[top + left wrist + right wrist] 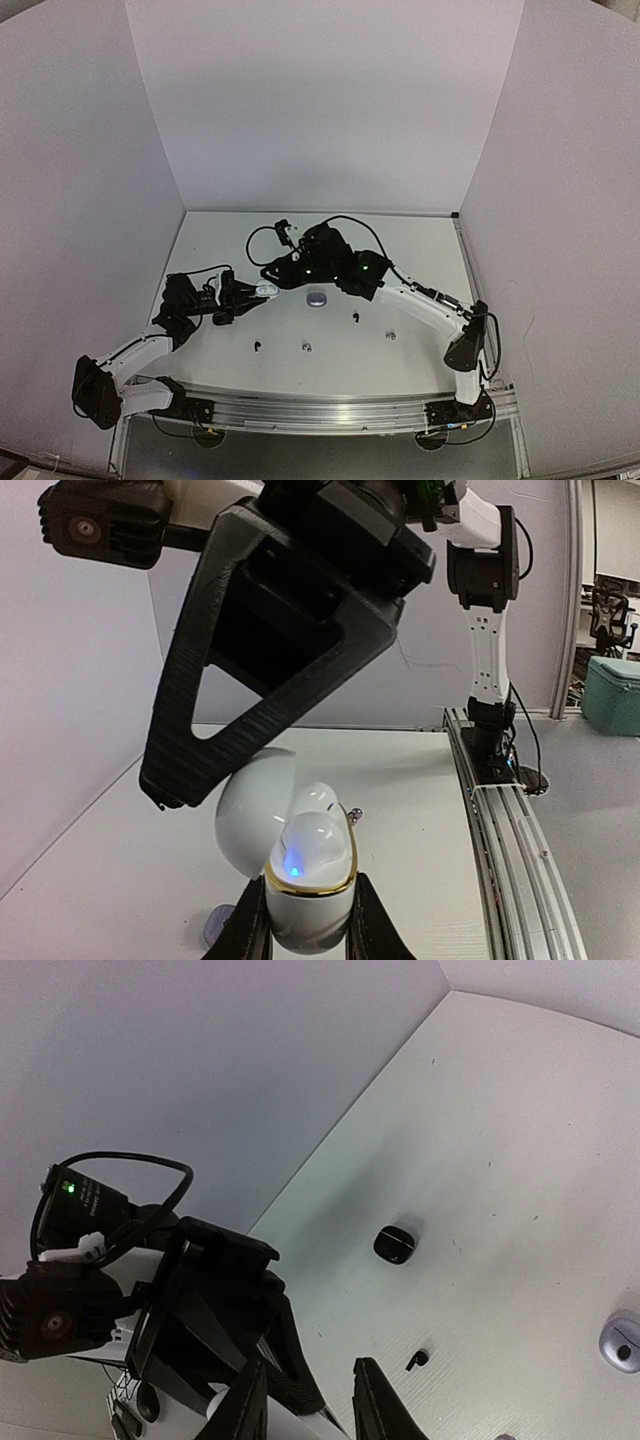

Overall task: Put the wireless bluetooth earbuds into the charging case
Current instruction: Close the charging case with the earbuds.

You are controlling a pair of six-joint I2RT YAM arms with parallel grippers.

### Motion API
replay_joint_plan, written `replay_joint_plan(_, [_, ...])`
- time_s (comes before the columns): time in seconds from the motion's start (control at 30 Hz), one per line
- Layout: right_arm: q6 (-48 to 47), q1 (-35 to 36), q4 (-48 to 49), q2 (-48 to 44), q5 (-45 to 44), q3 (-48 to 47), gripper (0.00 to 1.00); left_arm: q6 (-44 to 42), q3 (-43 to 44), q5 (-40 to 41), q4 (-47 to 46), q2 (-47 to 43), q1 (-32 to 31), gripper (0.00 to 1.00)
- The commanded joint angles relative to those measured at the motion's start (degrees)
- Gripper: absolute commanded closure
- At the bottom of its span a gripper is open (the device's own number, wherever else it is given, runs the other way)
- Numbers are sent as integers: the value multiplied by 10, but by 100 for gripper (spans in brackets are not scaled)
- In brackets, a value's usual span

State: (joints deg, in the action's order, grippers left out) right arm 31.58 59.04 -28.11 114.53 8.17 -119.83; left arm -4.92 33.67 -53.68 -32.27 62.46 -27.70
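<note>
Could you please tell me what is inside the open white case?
Two white earbuds sit inside the white case, a blue light glowing by the front one; their sockets are covered.

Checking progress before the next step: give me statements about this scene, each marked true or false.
1. The left gripper clamps the white charging case. True.
2. That case's lid is closed. False: it stands open.
3. A blue light glows in the open case. True.
4. The right gripper holds the black case. False: it lies on the table, apart from the gripper.
5. No earbud lies on the table. False: a black earbud does.
</note>
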Motion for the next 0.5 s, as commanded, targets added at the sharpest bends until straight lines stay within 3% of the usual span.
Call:
replay_joint_plan(0.0, [-6,17,-1,-17,32,8,72,23,32,42,11,2,0,100])
replay_joint_plan(0.23, [-20,25,-15,-41,33,29,70,43,38,59,24,4,1,100])
replay_joint_plan(0.47, [-83,15,-19,-107,-21,69,47,156,37,7,-8,10,1,100])
